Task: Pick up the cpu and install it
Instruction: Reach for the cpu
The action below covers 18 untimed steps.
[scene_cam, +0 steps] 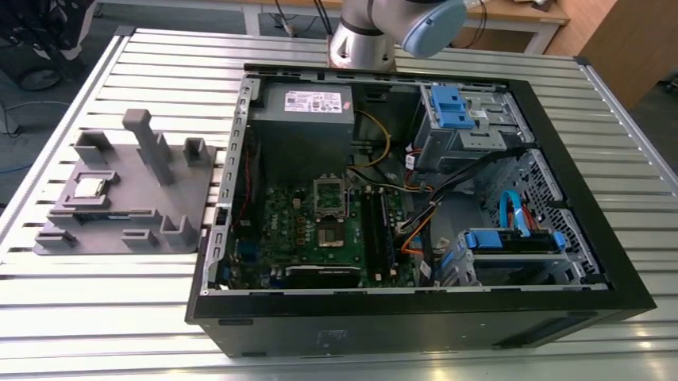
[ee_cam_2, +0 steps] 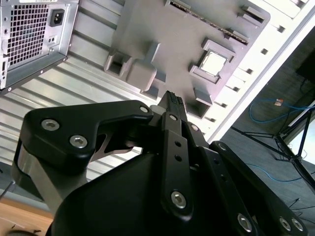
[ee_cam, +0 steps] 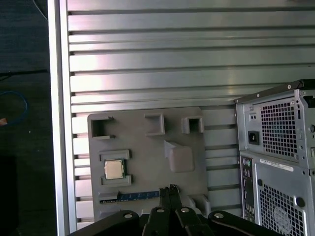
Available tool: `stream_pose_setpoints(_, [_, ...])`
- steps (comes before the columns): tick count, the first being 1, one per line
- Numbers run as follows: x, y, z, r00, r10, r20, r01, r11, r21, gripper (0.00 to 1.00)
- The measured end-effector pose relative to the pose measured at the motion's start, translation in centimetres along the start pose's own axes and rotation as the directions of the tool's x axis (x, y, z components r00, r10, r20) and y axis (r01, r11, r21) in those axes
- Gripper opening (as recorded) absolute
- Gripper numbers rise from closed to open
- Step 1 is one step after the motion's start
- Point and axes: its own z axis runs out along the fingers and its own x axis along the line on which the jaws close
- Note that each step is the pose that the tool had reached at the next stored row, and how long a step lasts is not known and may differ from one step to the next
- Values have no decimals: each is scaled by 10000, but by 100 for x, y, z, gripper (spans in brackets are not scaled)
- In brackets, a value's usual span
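The cpu [scene_cam: 90, 188], a small shiny square chip, lies flat in a raised pocket of the grey tray [scene_cam: 159, 202] at the exterior view's left. Both wrist views look down on it from well above: the cpu [ee_cam_2: 212, 63] [ee_cam: 113, 170] sits in the tray [ee_cam_2: 167, 34] [ee_cam: 147, 152]. My gripper [ee_cam_2: 172, 99] [ee_cam: 170, 189] hangs high over the tray's edge, off to one side of the chip, fingers pressed together and holding nothing. The open metal socket frame [scene_cam: 330, 195] sits on the green motherboard inside the case.
An open black computer case [scene_cam: 424, 198] fills the middle of the slatted metal table [scene_cam: 106, 302], with cables, blue drive bays and a power supply inside. Its rear panel [ee_cam: 278, 157] stands beside the tray. A long memory stick [ee_cam: 133, 195] lies in the tray. My arm [scene_cam: 387, 28] rises behind the case.
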Motion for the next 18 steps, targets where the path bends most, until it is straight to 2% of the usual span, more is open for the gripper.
stream_pose_setpoints(2, [37,-2,-2,10000,2,0,-2,10000,1,11])
stream_pose_setpoints(10, [38,-3,1,10000,1,0,-1,10000,0,11])
stream_pose_setpoints(18, [100,-14,79,10000,2,0,-2,10000,1,11])
